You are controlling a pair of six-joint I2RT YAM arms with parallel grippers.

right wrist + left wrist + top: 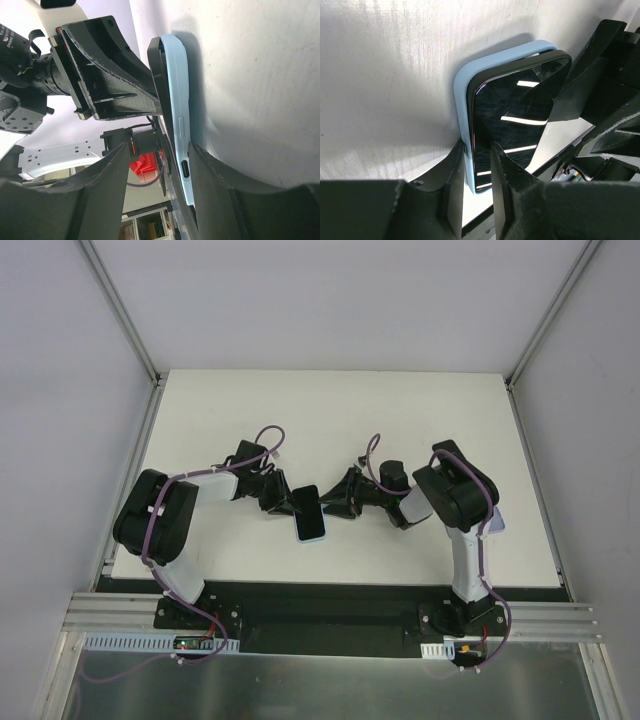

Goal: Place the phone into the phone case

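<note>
Phone [515, 115], partly in blue case [462, 100], lies betw. both arms, long axis near-far: L fingers [452, 185] clamp one side, R fingers [107, 190] apart, astride opp. side.

Bright overhead light, glare on phone [516, 122]

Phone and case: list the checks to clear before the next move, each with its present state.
1. Left gripper clamped across phone and phone case: ok.
2. Phone fully seated in the phone case: not ok; the right wrist view shows one end of the phone standing proud of the rim.
3. Right gripper straddling the phone case's edge, jaws open: ok.
4. Right fingers pressing on the phone case: cannot tell.
5. Side cutouts lined up with the phone's buttons: cannot tell.
</note>
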